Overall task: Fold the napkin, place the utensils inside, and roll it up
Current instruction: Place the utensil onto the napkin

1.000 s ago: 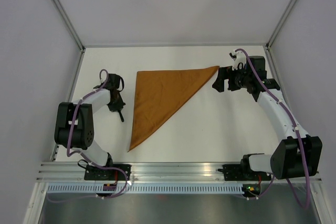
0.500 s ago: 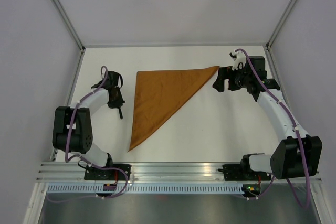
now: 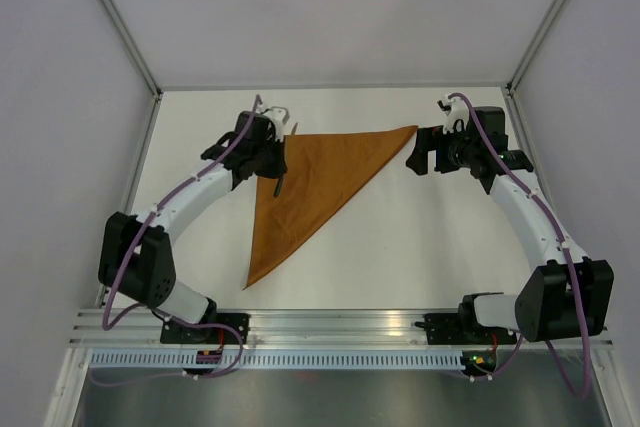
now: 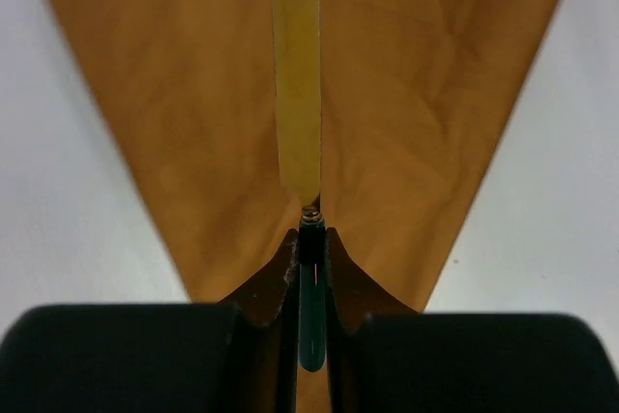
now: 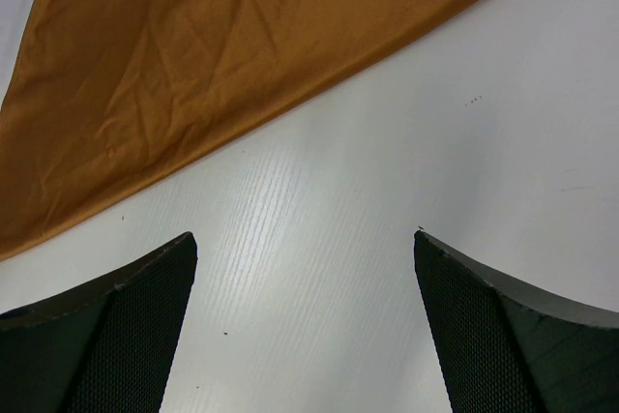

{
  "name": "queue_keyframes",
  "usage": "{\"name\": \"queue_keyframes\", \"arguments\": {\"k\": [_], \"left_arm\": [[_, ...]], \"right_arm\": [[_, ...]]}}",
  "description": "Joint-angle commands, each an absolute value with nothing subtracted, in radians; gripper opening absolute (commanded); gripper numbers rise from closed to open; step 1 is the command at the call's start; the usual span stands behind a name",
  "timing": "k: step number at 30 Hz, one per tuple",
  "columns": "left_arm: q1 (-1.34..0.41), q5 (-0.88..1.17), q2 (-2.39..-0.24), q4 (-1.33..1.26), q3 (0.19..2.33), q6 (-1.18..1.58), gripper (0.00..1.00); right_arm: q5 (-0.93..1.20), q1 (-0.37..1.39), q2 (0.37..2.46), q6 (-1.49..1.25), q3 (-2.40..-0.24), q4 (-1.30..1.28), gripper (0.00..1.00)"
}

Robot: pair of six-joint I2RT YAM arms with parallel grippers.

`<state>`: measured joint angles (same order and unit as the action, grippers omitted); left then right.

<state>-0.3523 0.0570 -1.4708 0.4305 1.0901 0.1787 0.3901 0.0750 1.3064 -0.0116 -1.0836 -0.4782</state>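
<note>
Left arm (image 3: 195, 190) stretched forward, left fingers (image 4: 259, 302) pinched nearly shut (right fingers (image 5: 106, 336) spread wide).

Clear over bare desk (image 3: 420, 247) right of napkin (image 3: 320, 172); blocked at its far-left corner by left end effector (image 3: 279, 167) gripping utensil (image 4: 297, 94).

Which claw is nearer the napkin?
Left. The left claw hangs over the napkin, gripping a utensil; the right claw sits open just off its right tip.
</note>
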Motion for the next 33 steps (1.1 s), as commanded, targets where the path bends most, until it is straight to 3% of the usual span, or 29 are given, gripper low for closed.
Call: {"name": "queue_keyframes", "arguments": {"k": [1, 10, 19, 33], "left_arm": [[-0.463, 0.144, -1.586, 0.388, 1.207, 0.034, 0.02], [-0.577, 0.193, -1.89, 0.462, 1.488, -0.115, 0.02], [-0.624, 0.265, -1.942, 0.465, 1.46, -0.166, 0.02], [-0.667, 0.161, -1.985, 0.525, 1.419, -0.117, 0.02]], "right_arm": [[0.359, 0.08, 1.299, -0.028, -1.118, -0.463, 0.98], [0.33, 0.08, 1.289, -0.017, -1.117, -0.451, 0.98], [0.319, 0.08, 1.289, -0.011, -1.118, -0.446, 0.98], [0.314, 0.08, 1.278, -0.009, -1.109, -0.448, 0.98]]}}
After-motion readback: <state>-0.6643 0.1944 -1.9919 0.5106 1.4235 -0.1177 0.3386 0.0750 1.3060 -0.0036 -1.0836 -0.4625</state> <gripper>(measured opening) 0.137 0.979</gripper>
